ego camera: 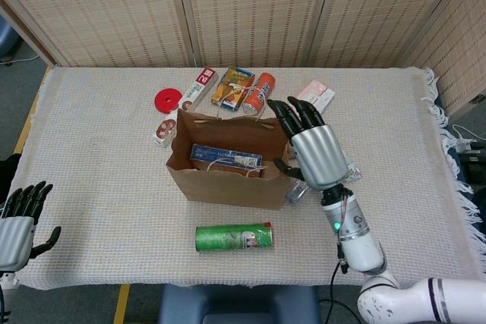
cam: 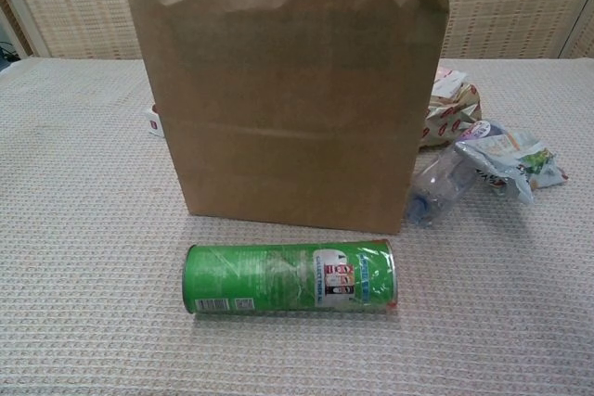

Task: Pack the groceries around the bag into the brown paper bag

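Presently, the left hand (ego camera: 17, 225) sits at the far left edge of the head view, off the worktop (ego camera: 99, 165), fingers apart and holding nothing. On the woven worktop cover, a red disc (ego camera: 168, 99) lies beside a long white-and-red box (ego camera: 186, 104). The brown paper bag (ego camera: 228, 180) stands upright at centre with its mouth open; a blue snack packet (ego camera: 225, 158) lies inside it. Behind the bag lie a yellow-and-blue carton (ego camera: 231, 86) and an orange can (ego camera: 259, 93). In front of the bag, a green crisp tube (cam: 290, 277) lies on its side, apart from the bag. The right hand (ego camera: 311, 149) hovers just right of the bag, fingers extended and slightly spread, gripping nothing. Right of the bag in the chest view lie a patterned wrapped packet (cam: 450, 113), a clear plastic bottle (cam: 436, 185) and a crinkled pouch (cam: 510, 159). A pink-and-white packet (ego camera: 317, 95) lies behind the right hand.
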### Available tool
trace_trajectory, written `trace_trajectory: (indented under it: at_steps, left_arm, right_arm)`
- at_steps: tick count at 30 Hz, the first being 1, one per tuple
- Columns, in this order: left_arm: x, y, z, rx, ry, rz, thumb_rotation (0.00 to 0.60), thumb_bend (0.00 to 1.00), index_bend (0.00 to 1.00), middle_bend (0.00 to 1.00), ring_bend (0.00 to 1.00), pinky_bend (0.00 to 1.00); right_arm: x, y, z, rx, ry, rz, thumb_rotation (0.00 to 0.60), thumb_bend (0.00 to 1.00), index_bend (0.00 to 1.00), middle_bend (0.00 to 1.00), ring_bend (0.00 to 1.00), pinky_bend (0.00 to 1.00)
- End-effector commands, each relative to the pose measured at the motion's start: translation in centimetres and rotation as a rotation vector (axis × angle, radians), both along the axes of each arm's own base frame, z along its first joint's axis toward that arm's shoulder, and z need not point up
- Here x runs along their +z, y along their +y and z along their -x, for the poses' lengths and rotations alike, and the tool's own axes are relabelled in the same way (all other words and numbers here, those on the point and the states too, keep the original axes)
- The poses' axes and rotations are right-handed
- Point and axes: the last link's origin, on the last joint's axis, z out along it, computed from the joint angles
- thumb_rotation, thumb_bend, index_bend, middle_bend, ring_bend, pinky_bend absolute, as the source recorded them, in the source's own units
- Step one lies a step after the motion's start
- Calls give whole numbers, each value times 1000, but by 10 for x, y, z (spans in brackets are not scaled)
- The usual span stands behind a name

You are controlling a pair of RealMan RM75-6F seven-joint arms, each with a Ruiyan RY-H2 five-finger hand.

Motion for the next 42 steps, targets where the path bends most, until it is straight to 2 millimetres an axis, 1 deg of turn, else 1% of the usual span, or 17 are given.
trace_trajectory:
  at_steps: [1, 3, 5, 6, 9, 12, 15, 21, 24, 29, 34, 38, 42]
  left_arm:
    - [0, 0, 0, 1, 2, -2, 600, 350, 0, 0, 0, 0]
    - [-1, 0, -1, 2, 5, -4, 600, 350, 0, 0, 0, 0]
    - [-1, 0, -1, 3, 7, -6, 600, 350, 0, 0, 0, 0]
    - [-1, 0, -1, 4, 8, -6, 600, 350, 0, 0, 0, 0]
    - [-2, 0, -2, 5, 12, -8, 600, 350, 0, 0, 0, 0]
    - [-2, 0, -2, 6, 14, -11, 600, 350, 0, 0, 0, 0]
    - [-2, 0, -2, 7, 14, -12, 600, 351, 0, 0, 0, 0]
    - [-2, 0, -1, 6, 12, -10, 600, 350, 0, 0, 0, 0]
    - [-2, 0, -1, 6, 9, -8, 600, 350, 0, 0, 0, 0]
    - [-1, 0, -1, 3, 8, -6, 600, 349, 0, 0, 0, 0]
    - [-1, 0, -1, 2, 9, -6, 600, 350, 0, 0, 0, 0]
    - [-2, 0, -1, 2, 8, -7, 600, 350, 0, 0, 0, 0]
    - [-2, 0, -1, 3, 8, -7, 600, 350, 0, 0, 0, 0]
  right_arm:
    - [24, 22, 52, -73, 53, -14, 600, 98, 0, 121, 59, 127]
    - [26, 28, 77, -111, 104, -43, 600, 98, 0, 121, 59, 126]
    - [25, 31, 99, -147, 154, -77, 600, 98, 0, 121, 59, 126]
    - [22, 32, 113, -170, 187, -102, 600, 98, 0, 121, 59, 126]
    - [8, 32, 142, -225, 258, -162, 600, 98, 0, 121, 59, 126]
    - [-9, 27, 163, -263, 321, -201, 600, 98, 0, 121, 59, 126]
    - [-28, 20, 178, -297, 384, -226, 600, 98, 0, 121, 59, 126]
    - [-60, 10, 193, -341, 452, -275, 600, 98, 0, 122, 59, 126]
    - [-71, 7, 198, -352, 474, -278, 600, 97, 0, 122, 59, 126]
    - [-81, -2, 204, -374, 481, -253, 600, 98, 0, 122, 59, 118]
    - [-89, -14, 207, -394, 486, -224, 600, 97, 0, 119, 51, 93]
    - [-102, -22, 209, -409, 482, -235, 600, 94, 0, 97, 18, 49]
    - [-114, -25, 210, -404, 517, -231, 600, 88, 0, 94, 17, 45]
